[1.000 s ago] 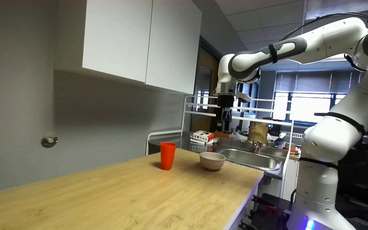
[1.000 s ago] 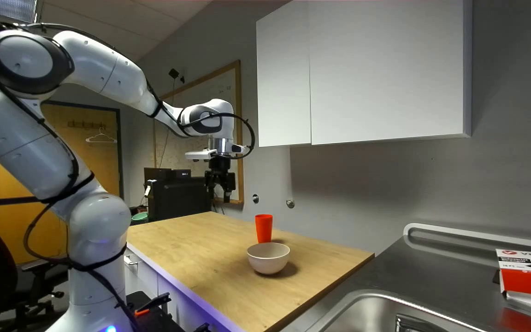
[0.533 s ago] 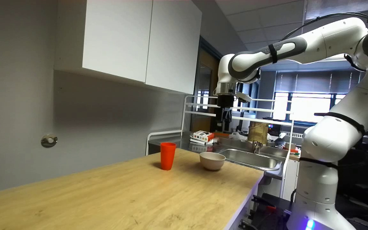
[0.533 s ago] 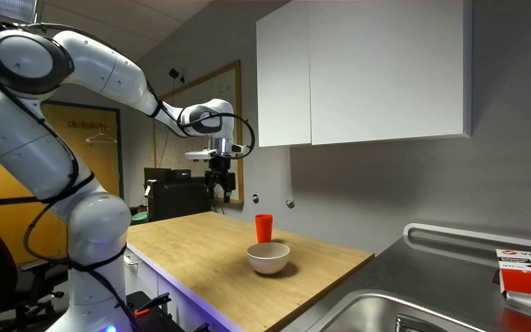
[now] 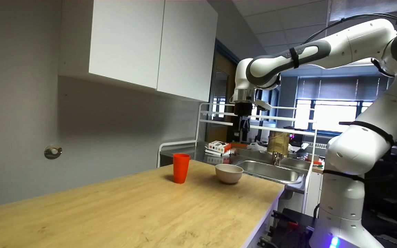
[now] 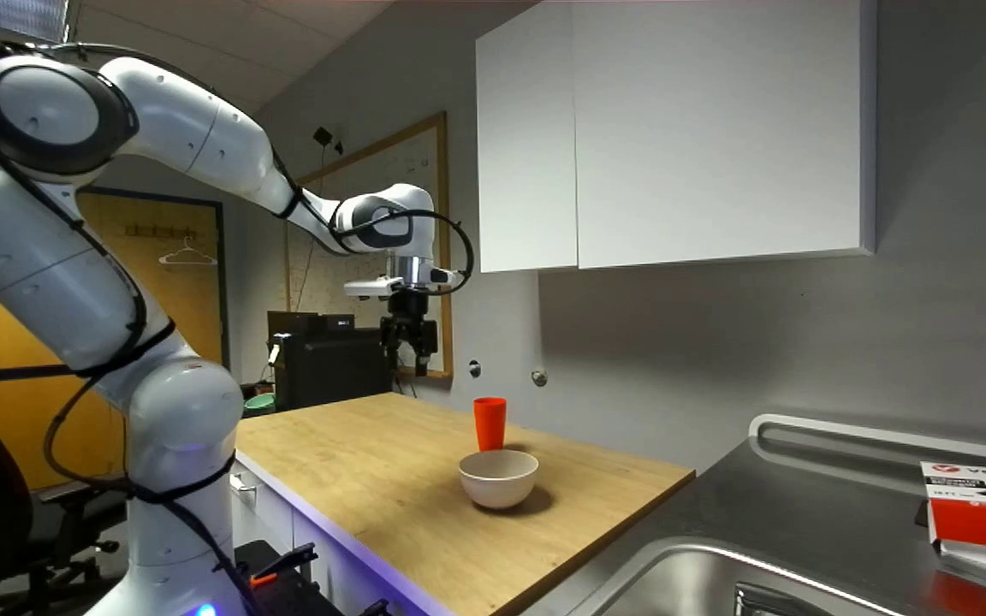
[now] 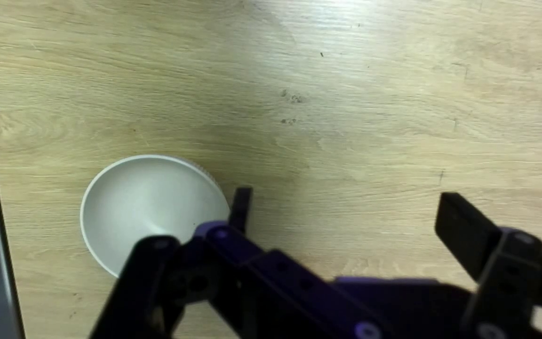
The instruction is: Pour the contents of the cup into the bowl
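The orange-red cup [image 5: 180, 168] stands upright on the wooden counter; it also shows in an exterior view [image 6: 490, 425]. Its inside and contents are not visible, and it is out of the wrist view. The whitish bowl [image 5: 228, 174] sits near the cup, towards the sink end, and also shows in an exterior view [image 6: 498, 489]. In the wrist view the bowl [image 7: 144, 197] lies at lower left, partly covered by a finger, and its visible inside looks bare. My gripper [image 7: 348, 207] is open and empty, pointing down, high above the counter in both exterior views [image 6: 407, 358].
The wooden counter [image 5: 133, 213] meets a grey wall. A white wall cabinet [image 5: 126, 41] hangs above it. A metal sink [image 5: 271, 171] and a dark worktop [image 6: 801, 513] adjoin the counter's end. A red and white box [image 6: 985, 513] lies on that worktop.
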`<state>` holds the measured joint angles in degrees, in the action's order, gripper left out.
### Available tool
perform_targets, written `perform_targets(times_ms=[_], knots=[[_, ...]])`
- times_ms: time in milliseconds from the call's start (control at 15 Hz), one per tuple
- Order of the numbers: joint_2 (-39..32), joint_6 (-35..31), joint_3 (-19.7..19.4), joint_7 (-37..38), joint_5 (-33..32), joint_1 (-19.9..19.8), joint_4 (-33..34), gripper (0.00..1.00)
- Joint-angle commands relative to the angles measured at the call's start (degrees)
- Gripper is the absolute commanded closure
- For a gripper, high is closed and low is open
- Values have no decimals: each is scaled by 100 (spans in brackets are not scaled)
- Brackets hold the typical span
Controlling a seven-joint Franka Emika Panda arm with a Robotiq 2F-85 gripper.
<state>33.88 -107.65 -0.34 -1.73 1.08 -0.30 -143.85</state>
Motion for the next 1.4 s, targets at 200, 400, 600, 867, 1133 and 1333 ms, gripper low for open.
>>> perform_targets(times_ms=[200,400,600,867,1133,1333], knots=[[-403,-230,101,165,149,119,365,0],[-727,-414,216,284,216,193,641,0],[-1161,-559,360,492,303,293,1044,0],[-1894,-723,591,907,368,403,1747,0],[-2782,-865,753,1460,290,450,2624,0],[-3546,-825,745,1705,330,503,3460,0]])
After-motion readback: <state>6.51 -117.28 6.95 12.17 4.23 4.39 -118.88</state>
